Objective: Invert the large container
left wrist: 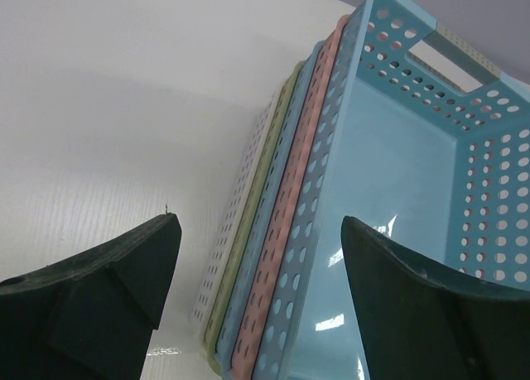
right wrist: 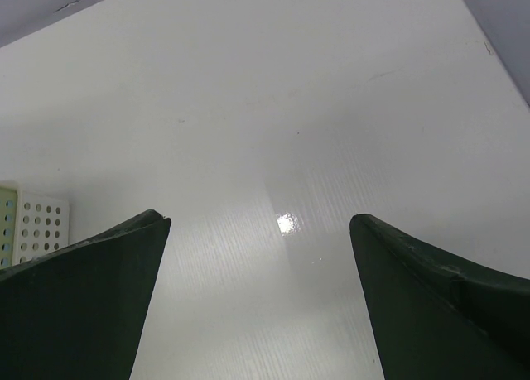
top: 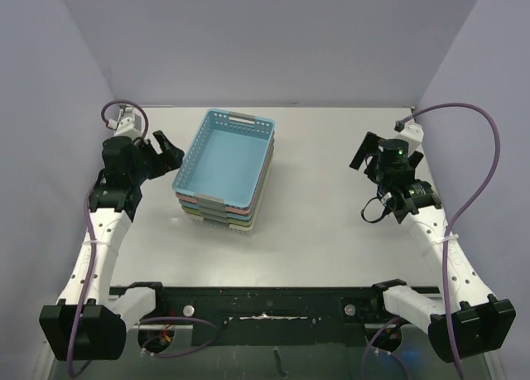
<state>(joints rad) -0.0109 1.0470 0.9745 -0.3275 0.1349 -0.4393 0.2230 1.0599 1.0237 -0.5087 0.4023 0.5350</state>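
Observation:
A light blue perforated basket [top: 224, 161] sits upright, open side up, on top of a nested stack of pink, blue, green and white baskets at the table's middle left. It fills the right of the left wrist view [left wrist: 397, 165]. My left gripper [top: 168, 151] is open and empty, just left of the stack at rim height; in its own view [left wrist: 258, 223] the stack's left wall lies between the two fingers. My right gripper [top: 383, 148] is open and empty well to the right of the stack, over bare table [right wrist: 258, 218].
The lower baskets [left wrist: 290, 223] show as coloured rims under the blue one. A white basket corner [right wrist: 37, 223] shows at the left edge of the right wrist view. Purple walls close the table [top: 331, 223] at the back and both sides.

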